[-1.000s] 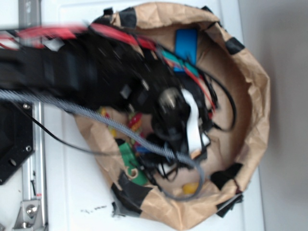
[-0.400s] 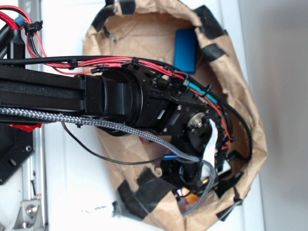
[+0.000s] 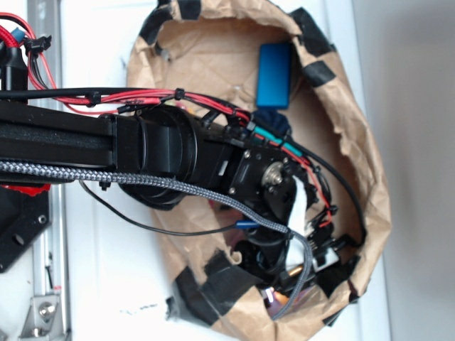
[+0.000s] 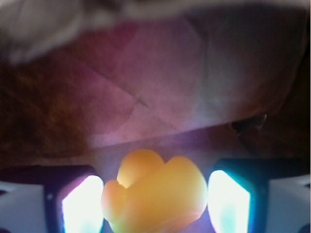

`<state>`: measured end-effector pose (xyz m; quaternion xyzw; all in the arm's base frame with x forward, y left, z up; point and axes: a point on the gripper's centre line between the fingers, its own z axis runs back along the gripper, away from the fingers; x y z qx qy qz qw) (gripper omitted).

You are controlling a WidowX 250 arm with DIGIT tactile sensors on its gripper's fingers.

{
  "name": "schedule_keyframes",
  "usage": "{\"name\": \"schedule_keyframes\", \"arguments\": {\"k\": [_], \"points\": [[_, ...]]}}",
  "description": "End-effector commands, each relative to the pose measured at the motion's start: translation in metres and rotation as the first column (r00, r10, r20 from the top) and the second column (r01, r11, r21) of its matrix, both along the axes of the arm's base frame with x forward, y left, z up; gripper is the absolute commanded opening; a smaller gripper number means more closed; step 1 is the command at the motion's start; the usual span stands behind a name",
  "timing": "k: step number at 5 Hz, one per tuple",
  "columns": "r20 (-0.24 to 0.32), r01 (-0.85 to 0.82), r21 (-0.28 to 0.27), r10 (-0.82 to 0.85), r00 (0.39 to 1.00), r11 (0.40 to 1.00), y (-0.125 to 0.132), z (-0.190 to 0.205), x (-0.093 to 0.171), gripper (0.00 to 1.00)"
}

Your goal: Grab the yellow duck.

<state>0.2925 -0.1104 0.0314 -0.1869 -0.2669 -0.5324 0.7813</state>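
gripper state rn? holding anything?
Gripper: open, fingers either side of the yellow duck, touching it on both sides.

Claw (image 4: 154,206) lowered, fingers (image 4: 82,206) apart, arm stretched across.

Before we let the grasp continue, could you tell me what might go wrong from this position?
1. In the wrist view the yellow duck sits between the fingers, touching both; its rounded body could squirt out as they close.
2. The gripper works close to the crumpled paper wall, so a finger might snag paper or tape.
3. The arm hides the duck from the exterior view, leaving only the blurry wrist view to confirm the grasp.
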Motion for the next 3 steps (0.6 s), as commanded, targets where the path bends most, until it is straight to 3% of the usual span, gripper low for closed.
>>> {"name": "schedule_keyframes", "arguments": {"k": [1, 2, 3], "points": [[0.005, -0.285, 0.161, 0.288, 0.958, 0.945, 0.033, 0.028, -0.006, 0.0], [-0.053, -0.476, 0.178, 0.492, 0.869, 0.861, 0.074, 0.046, -0.005, 0.0], [-0.141, -0.54, 0.369, 0.619, 0.772, 0.757, 0.08, 0.078, 0.001, 0.0]]}}
